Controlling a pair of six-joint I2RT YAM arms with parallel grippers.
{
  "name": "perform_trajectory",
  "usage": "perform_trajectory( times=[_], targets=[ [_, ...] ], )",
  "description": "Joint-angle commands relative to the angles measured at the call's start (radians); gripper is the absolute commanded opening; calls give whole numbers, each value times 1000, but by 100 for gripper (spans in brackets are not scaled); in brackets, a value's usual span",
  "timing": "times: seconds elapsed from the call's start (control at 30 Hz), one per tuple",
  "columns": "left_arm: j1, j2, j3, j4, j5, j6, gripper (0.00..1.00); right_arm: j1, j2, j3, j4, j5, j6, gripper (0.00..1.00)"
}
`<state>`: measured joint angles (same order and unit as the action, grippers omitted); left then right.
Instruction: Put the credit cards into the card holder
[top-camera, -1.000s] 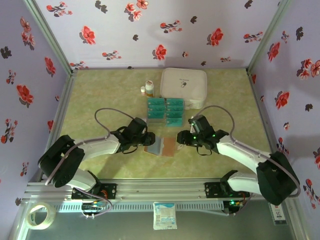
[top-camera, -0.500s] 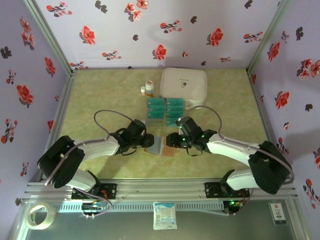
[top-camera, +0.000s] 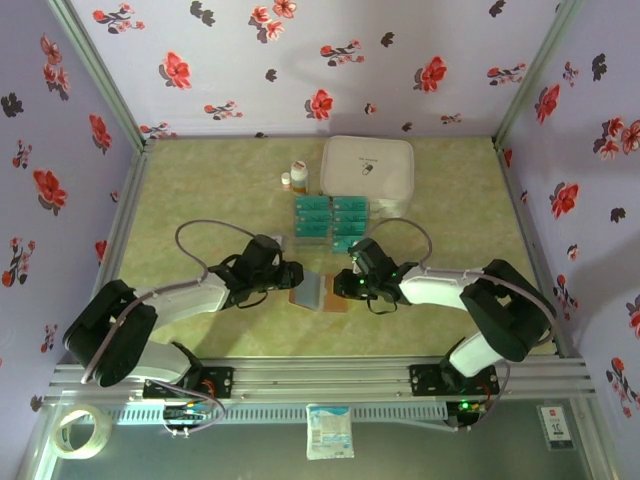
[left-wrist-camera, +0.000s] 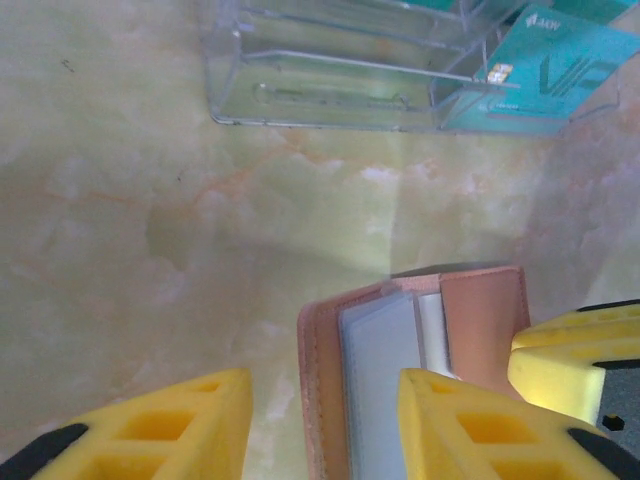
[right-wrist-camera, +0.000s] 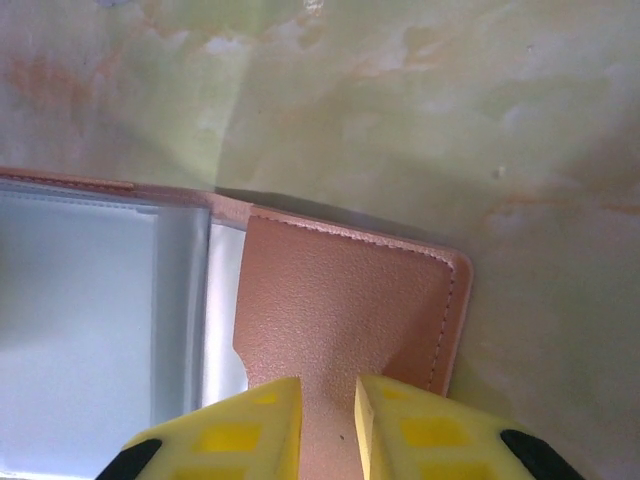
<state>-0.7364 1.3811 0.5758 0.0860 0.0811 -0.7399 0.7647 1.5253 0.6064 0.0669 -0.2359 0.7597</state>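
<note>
A table (top-camera: 200, 200) with a smooth, yellow-green marbled top is seen under everything. A white lidded plastic box, rounded at its corners, is placed just behind the clear plastic tray (left-wrist-camera: 340, 85), a little to its right. The tray is made of thin transparent walls that divide it into compartments.

The card holder (top-camera: 322, 293) is laid open and flat just in front of the tray. Its long axis is directed from left to right, about parallel to the tray's front wall. The grained reddish-brown flap with stitched edge and rounded corners is turned to the right, and the glossy pale blue-grey pockets are turned to the left.

The left gripper (left-wrist-camera: 325, 385) is held in front of the tray with its yellow fingers apart, one on each side of the holder's left edge. The right gripper (right-wrist-camera: 328, 385) is lowered on the brown flap with its fingers almost together; whether the flap is pinched cannot be told.

The credit cards (top-camera: 349, 214), flat teal-green rectangles with pale print, are stored inside the tray.
</note>
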Motion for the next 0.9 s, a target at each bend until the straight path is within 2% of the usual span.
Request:
perform_trajectory(
  times=[0.0, 0.13, 0.33, 0.87],
  targets=[
    [30, -20, -35, 73, 57, -35, 42, -5, 21, -23, -4, 16, -3, 21],
    [50, -17, -64, 134, 87, -62, 40, -9, 26, -28, -4, 17, -6, 21],
    [72, -17, -101, 203, 114, -98, 32, -13, 30, -39, 2, 20, -6, 21],
    [84, -39, -134, 258, 118, -124, 8, -21, 50, -44, 9, 15, -9, 20]
  ],
)
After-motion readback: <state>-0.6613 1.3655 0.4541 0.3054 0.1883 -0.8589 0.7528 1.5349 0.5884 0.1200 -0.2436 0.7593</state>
